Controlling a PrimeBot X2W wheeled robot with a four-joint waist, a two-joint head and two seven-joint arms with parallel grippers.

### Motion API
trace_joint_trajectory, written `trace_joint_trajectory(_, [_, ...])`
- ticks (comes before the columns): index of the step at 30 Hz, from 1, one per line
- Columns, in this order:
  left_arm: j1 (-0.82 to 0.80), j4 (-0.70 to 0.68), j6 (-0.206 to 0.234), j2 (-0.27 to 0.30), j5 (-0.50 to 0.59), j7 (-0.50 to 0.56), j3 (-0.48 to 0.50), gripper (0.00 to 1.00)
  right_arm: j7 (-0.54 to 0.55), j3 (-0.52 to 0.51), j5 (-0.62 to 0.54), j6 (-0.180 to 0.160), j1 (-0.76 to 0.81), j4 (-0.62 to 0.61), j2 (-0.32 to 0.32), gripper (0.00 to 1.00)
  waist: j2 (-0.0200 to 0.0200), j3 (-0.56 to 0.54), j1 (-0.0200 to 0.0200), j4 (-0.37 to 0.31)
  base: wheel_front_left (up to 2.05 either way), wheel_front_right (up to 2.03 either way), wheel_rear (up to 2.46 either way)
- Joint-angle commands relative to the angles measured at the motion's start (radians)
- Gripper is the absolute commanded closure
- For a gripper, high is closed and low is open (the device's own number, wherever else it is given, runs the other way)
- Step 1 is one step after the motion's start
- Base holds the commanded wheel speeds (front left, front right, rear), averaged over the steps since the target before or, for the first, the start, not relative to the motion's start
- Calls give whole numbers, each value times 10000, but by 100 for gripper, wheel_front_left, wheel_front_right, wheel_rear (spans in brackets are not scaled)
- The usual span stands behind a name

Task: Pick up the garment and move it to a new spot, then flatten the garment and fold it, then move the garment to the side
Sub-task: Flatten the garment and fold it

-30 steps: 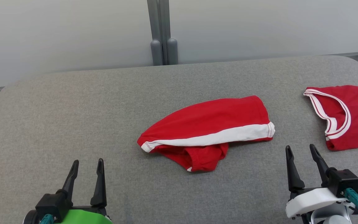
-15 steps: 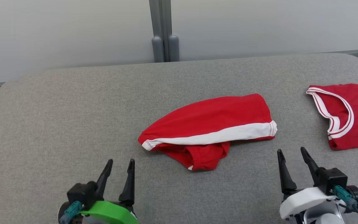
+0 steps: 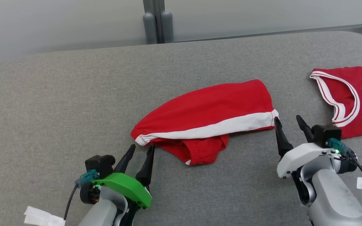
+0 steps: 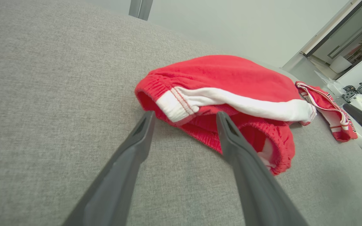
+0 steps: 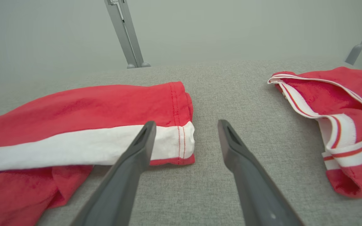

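Grey woven fabric covers the broad padded surface (image 3: 58, 94), rounded at its far corners and backed by a pale wall (image 3: 58, 25) with one grey upright post (image 3: 155, 18). Two garments lie on it: the red shorts (image 3: 212, 106) with a white side stripe, rumpled near the middle, and one red jersey (image 3: 353, 94) well apart at the right edge. Two grippers, both spread wide and empty: left gripper (image 3: 142, 146) just beside the shorts' left end, right gripper (image 3: 286, 117) at their right end.

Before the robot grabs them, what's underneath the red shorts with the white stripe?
The red shorts lie on the grey padded surface. Their own folded-under layer pokes out below the white stripe. Whatever else lies beneath is covered by fabric.
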Motion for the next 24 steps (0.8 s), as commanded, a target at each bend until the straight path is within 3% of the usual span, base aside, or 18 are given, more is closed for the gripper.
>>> trace_joint_trajectory(1, [-267,125,-21,158,-263,1,-104,0,102,30,319,-19,-270,250,6,0,-1,174,0,-45,0,0,0])
trace_joint_trajectory(12, [-948,702,-21,360,-1366,1,-601,0,913,859,1961,-19,-1544,1926,-414,0,-1,412,0,4,0,0,0])
trace_joint_trajectory(24, [-1298,571,-21,754,-2228,1,-1374,0,1611,2541,3910,-19,-2246,2314,-1142,0,-1,661,0,154,0,0,0])
